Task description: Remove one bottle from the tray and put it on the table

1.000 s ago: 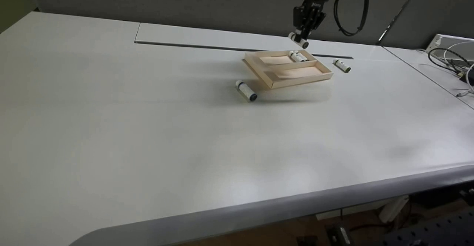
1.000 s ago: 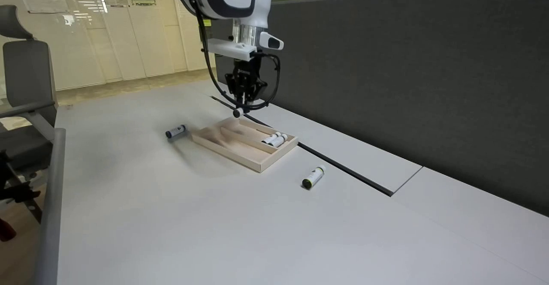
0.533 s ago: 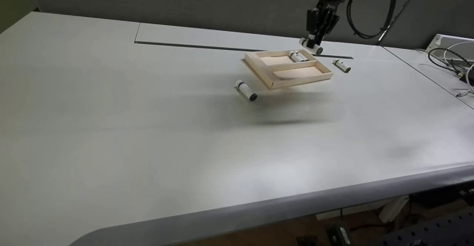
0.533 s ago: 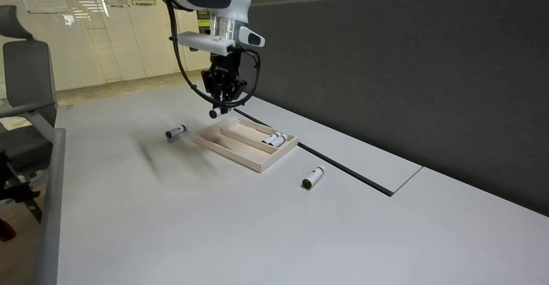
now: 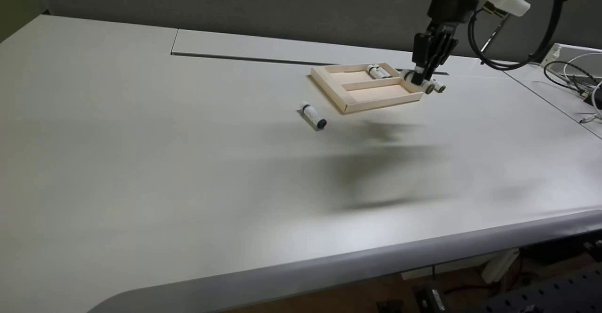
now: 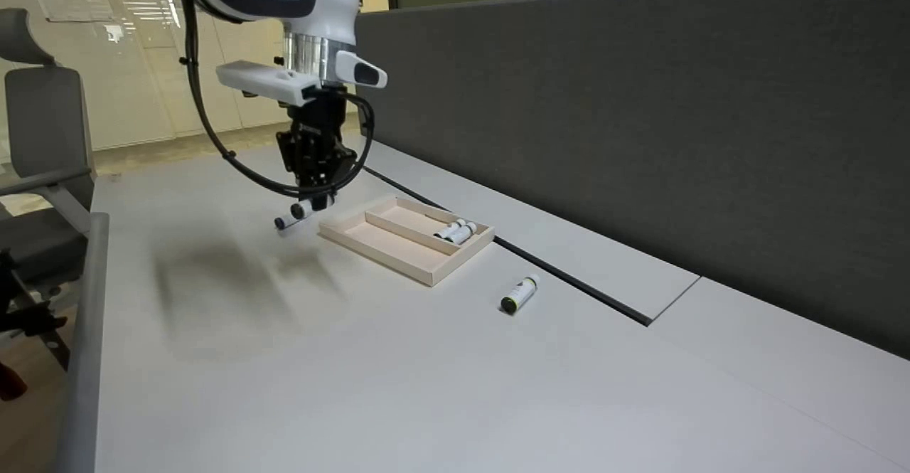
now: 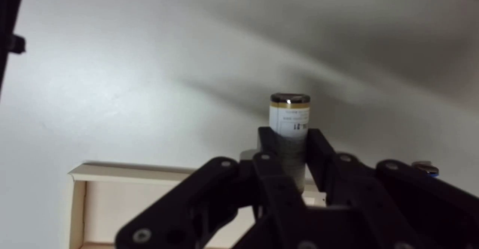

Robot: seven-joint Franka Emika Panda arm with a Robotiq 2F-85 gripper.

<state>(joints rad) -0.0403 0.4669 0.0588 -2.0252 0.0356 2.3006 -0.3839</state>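
Gripper point(image 7: 290, 136) and held bottle point(image 7: 290, 118) shifted toward the rounded edge of the table point(image 5: 188, 172)

End effector: the fingers point(image 7: 267, 140) are closed to the width of one bottle and bear on it from both sides. Both ends of the bottle protrude from the grip.

Held bottle: suspended above the table, crosswise to the fingers. In the wrist view, its dark, gold-banded end projects past the rim of the tray point(image 5: 383, 102) and shows against the table surface.

Tray: position unchanged. Two bottles point(image 6: 462, 232) lie side by side in the compartment nearer the grey partition point(image 6: 640, 139).

Table: two further bottles lie on their sides, positions unchanged. The green-banded bottle point(image 6: 520, 294) rests near one end of the tray and, in an exterior view, is partly hidden by the held bottle. The dark-capped bottle point(image 5: 312, 115) rests near the opposite end, apart from the tray wall.
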